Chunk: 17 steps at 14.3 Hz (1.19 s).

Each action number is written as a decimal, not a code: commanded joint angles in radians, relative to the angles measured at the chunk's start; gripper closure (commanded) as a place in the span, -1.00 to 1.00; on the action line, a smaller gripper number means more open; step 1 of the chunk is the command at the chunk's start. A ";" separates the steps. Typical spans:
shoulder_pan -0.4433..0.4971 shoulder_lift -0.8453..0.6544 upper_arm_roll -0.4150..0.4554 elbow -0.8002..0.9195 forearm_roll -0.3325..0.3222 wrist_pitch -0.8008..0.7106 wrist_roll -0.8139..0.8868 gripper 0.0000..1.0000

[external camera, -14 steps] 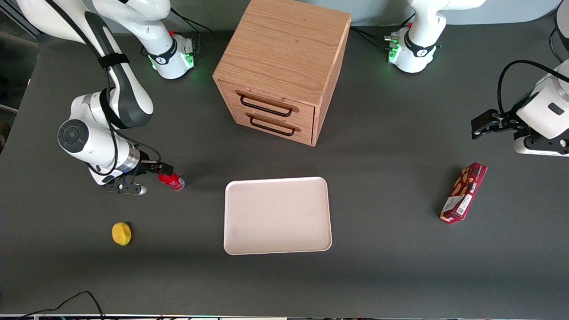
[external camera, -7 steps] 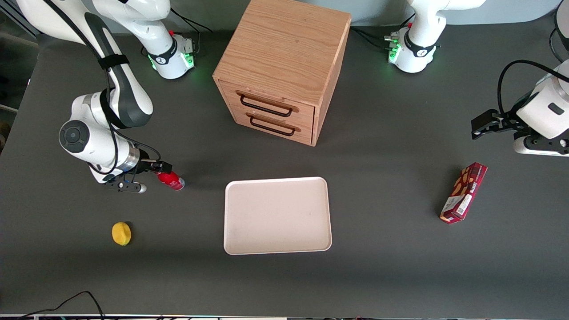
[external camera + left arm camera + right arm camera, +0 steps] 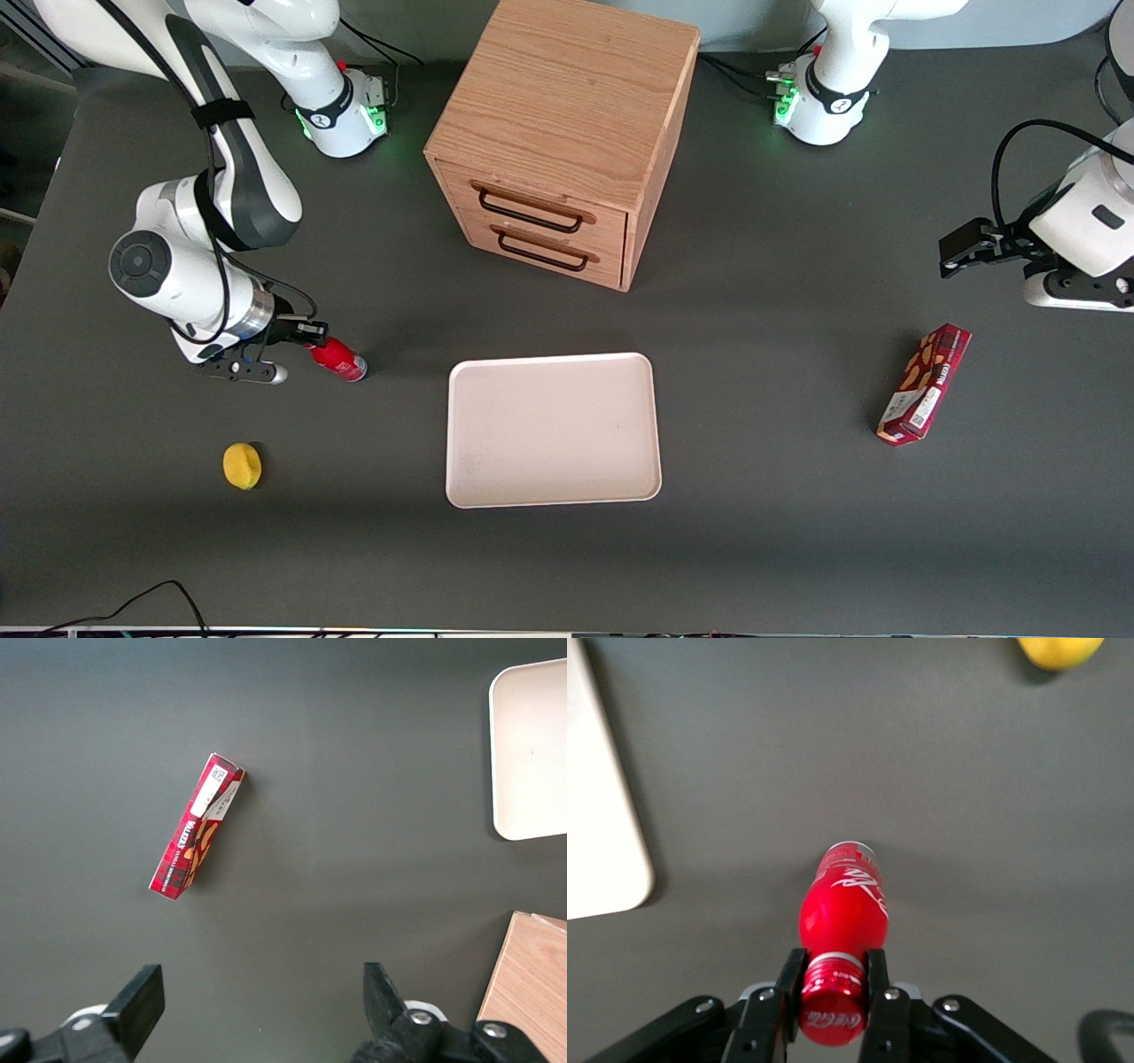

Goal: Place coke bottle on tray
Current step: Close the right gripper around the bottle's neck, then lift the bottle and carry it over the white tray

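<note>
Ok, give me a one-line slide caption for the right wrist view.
Gripper shut on the capped neck of the coke bottle, with the tray edge and a lemon in sight.

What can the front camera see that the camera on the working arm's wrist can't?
Only the front view shows the wooden cabinet and the snack box toward the parked arm's end. Only the right wrist view shows the tool shut on the coke bottle's red cap, with its white lettering readable. Both show the coke bottle, the tray and the lemon.
</note>
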 commanded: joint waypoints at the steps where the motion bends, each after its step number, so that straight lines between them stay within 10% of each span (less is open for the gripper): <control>1: 0.000 -0.068 0.037 0.206 0.014 -0.211 -0.004 1.00; 10: 0.179 0.173 0.061 0.713 0.000 -0.328 0.086 1.00; 17: 0.211 0.415 0.054 0.783 0.000 -0.223 0.111 1.00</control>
